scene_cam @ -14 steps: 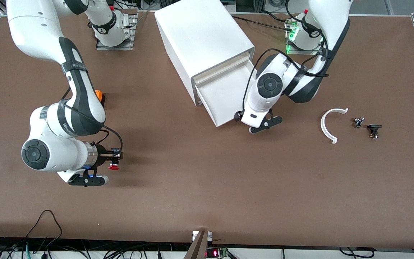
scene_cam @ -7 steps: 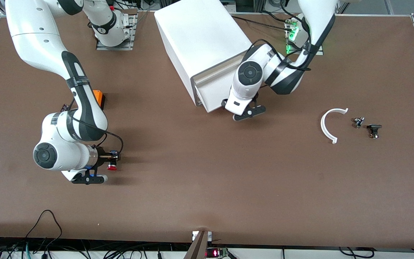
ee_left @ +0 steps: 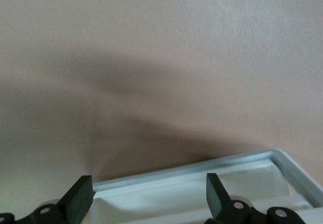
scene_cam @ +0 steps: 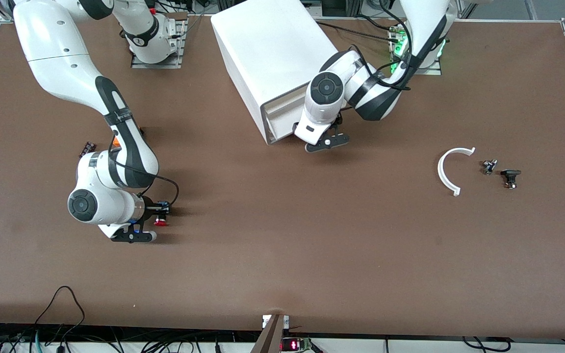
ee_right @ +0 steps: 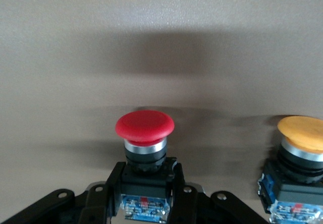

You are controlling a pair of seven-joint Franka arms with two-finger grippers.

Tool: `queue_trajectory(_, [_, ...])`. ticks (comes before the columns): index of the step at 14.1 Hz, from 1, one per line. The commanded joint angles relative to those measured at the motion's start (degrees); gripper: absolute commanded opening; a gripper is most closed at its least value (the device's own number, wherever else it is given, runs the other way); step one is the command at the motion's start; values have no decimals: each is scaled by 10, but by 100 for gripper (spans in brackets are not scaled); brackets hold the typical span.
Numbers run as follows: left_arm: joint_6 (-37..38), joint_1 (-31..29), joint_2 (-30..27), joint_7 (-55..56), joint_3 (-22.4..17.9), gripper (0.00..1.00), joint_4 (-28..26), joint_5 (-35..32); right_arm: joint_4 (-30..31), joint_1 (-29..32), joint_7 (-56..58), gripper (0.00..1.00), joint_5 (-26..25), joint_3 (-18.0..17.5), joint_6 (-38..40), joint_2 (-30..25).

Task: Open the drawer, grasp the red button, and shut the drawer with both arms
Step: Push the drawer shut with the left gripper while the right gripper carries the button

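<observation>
Brown desk, white boxy cabinet (scene_cam: 277,59); left gripper (ee_left: 144,196), jaws wide, presses the shallow white plastic drawer (ee_left: 202,183) nearly shut; a skewed push could jam it. Right gripper (scene_cam: 157,215) clamps the red-capped black-and-blue button (ee_right: 145,148) just above the desk; a loose grip could drop it. Drawer front largely hidden

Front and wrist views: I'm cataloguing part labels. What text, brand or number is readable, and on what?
Nothing reads clearly.
The right arm's black band: white lettering, too small to read.
The button, blue label on its body: blurred.
The orange-capped button, same kind of label: blurred.
</observation>
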State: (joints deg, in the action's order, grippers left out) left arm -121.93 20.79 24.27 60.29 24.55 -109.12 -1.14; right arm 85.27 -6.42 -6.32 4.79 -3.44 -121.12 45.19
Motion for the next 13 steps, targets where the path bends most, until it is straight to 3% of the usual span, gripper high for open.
queue_trajectory(1, [16, -10, -22, 9, 24, 99, -19, -3, 27, 2, 2, 0, 6, -2, -5, -24])
queue_trajectory(3, [19, -11, -23, 9, 30, 99, -19, 25, 27, 2, 0, 0, 7, -2, -5, -22])
queue_trajectory(4, [20, -10, -24, 9, 31, 99, -19, 27, 27, 3, 0, 8, 7, -2, -5, -22])
queue_trajectory(5, [20, -10, -24, 9, 33, 99, -19, 27, 26, 3, -1, 35, 7, -2, -5, -22])
queue_trajectory(7, [19, -10, -23, 9, 38, 99, -19, 27, 25, 4, -1, 100, 8, -2, -5, -22])
queue_trajectory(13, [20, -5, -23, 9, 41, 99, -19, 28, 15, 4, 3, 100, 1, 20, 15, -69])
